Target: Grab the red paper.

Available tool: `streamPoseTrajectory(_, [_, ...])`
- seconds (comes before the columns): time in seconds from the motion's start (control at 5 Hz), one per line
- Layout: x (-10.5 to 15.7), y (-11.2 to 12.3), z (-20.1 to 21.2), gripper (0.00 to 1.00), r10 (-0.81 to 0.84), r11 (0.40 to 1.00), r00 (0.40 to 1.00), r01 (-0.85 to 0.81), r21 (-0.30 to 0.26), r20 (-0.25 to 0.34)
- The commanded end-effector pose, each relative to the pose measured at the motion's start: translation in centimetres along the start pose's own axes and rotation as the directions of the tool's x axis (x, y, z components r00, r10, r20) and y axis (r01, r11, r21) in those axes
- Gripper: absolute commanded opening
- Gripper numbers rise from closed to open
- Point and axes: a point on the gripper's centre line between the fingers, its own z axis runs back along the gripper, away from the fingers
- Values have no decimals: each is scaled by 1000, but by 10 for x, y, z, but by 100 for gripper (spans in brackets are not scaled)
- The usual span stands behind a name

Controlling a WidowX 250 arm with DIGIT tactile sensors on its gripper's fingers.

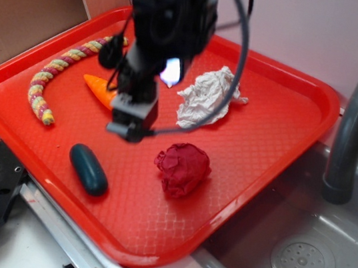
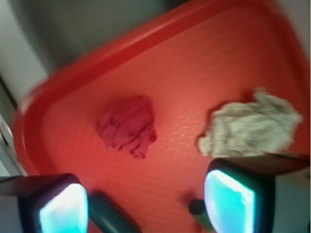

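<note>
**The robot's arm hangs with its claw wide open**

The black arm [image 1: 166, 17] reaches down from the top. Its gripper [image 1: 130, 123] points downward. In the wrist view, the two fingers [image 2: 63, 206] sit far apart, holding nothing.

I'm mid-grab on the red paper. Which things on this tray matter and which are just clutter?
Matters: red paper, gripper open above the tray, nothing held.

Clutter: white paper wad, striped rope, orange carrot-like piece, dark teal oval.
</note>
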Motion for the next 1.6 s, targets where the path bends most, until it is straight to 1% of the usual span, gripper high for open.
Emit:
streamPoseTrajectory(0.0, [9, -16, -19, 100, -65, 997, 998, 65, -47, -8])
streamPoseTrajectory(0.2, [22, -13, -29, 100, -57, 997, 998, 57, -43, 1])
streamPoseTrajectory(0.4, [28, -10, -37, 100, -73, 995, 997, 74, -68, 8])
streamPoseTrajectory(0.6, [30, -10, -45, 100, -103, 986, 995, 103, -130, 3])
streamPoseTrajectory(0.8, [27, -8, -55, 0, -76, 982, 996, 69, -176, -35])
streamPoseTrajectory(1.0, [28, -6, -61, 0, -59, 980, 997, 49, -194, -50])
streamPoseTrajectory(1.2, [28, -4, -63, 0, -42, 980, 998, 32, -194, -45])
streamPoseTrajectory(1.4, [22, 2, -50, 0, 151, 983, 989, -150, -109, 1])
